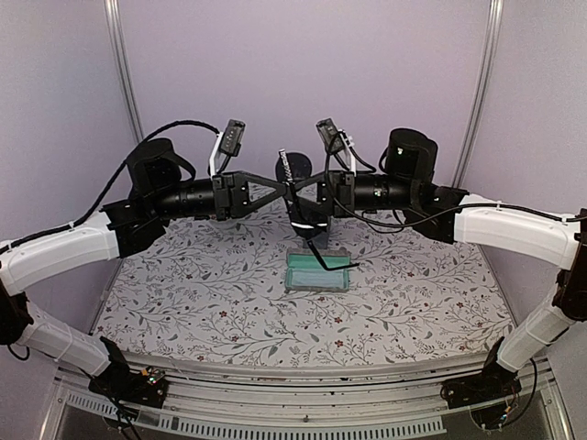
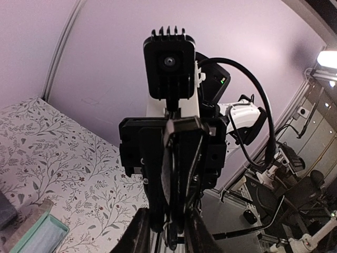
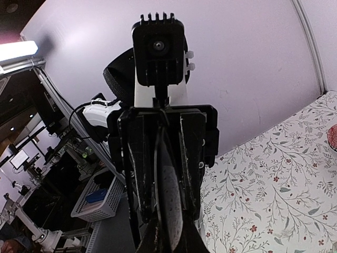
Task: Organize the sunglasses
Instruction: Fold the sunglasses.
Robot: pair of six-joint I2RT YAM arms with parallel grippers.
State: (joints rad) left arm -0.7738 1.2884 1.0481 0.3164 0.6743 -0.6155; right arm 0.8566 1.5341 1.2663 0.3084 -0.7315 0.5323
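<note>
Well above the case (image 1: 317,290) rim, the right end effector (image 1: 304,187) clamps sunglasses (image 1: 288,169).

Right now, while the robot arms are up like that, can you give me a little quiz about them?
1. True or false: the left claw and right claw meet in the air above the table.
2. What does the right claw hold? A) sunglasses B) a spoon C) a ball
3. Fill in: the open case on the table looks ____ inside.
Key: 1 true; 2 A; 3 teal.
</note>
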